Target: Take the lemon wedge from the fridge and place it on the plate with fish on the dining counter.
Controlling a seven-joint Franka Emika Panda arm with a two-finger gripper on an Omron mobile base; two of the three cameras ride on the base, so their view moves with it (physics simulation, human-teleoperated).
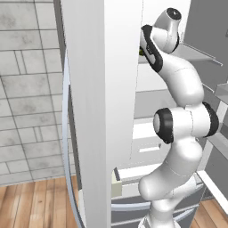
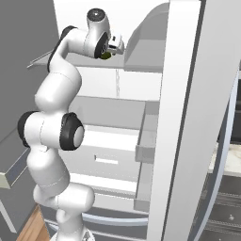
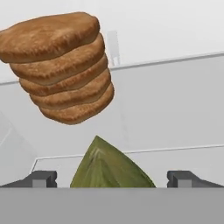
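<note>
In the hand view the pincer (image 3: 112, 178) stands with its two dark tips wide apart, one at the lower left and one at the lower right, and the lemon wedge (image 3: 111, 168) sits in the gap between them. The wedge shows as a yellow-green peak with a pointed top, its lower part cut off by the bottom of the view. Neither tip touches it here, so the pincer is spread around the wedge and not clamped on it.

Just beyond the wedge, toward the upper left of the hand view, is a stack of brown round discs (image 3: 59, 65), five or so, piled slightly askew. Wedge and stack both rest on a white shelf (image 3: 183, 159) inside the fridge (image 1: 95, 111), with the pale back wall behind them.

From the right base view the hand reaches into the upper compartment at shelf height, and a small spot of yellow-green, the lemon wedge (image 2: 106, 55), shows at the end of the hand, just beside the pincer (image 2: 114, 47). In the left base view the same spot of green (image 1: 140, 51) peeks out at the edge of the open fridge door, beside the wrist.

The white arm (image 2: 54, 132) rises from the base in a tall bend, elbow at mid height. Below the shelf lie the white interior and the grey bottom drawers (image 2: 110, 164). Left of the fridge door are a grey tiled wall (image 1: 26, 89) and a wooden floor (image 1: 35, 205).
</note>
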